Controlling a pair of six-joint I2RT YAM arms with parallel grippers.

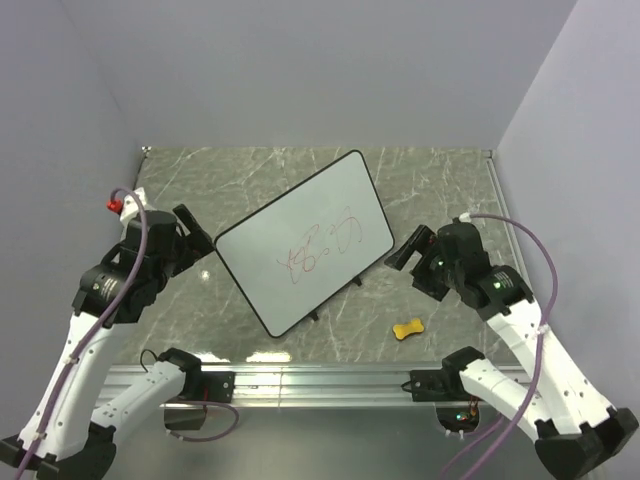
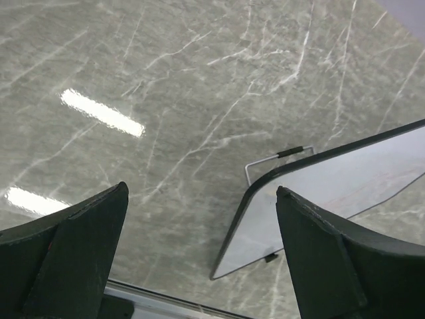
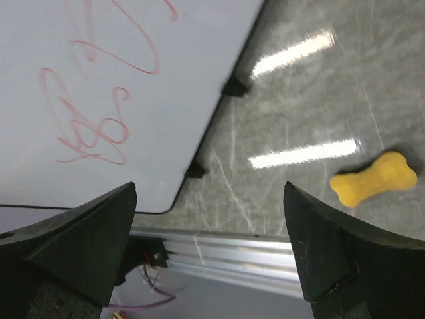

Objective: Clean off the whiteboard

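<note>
A smooth, round-cornered whiteboard (image 1: 300,240) is set on the veined stone bench (image 1: 440,180). The left tool (image 2: 200,188) and right tool (image 3: 210,185) are held wide.

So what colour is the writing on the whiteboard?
Red; the writing on the whiteboard shows best in the right wrist view.

**Even overhead light, glare on polished stone**

Bright, diffuse light falls from above. The glossy worktop (image 1: 430,180) mirrors the lamps as white strips in both wrist views, washing out the marble veins there. The whiteboard (image 1: 305,240) casts only a faint, soft shadow. Close to the lens, the left end effector (image 2: 202,188) and right end effector (image 3: 210,185) show dark and slightly blurred.
</note>
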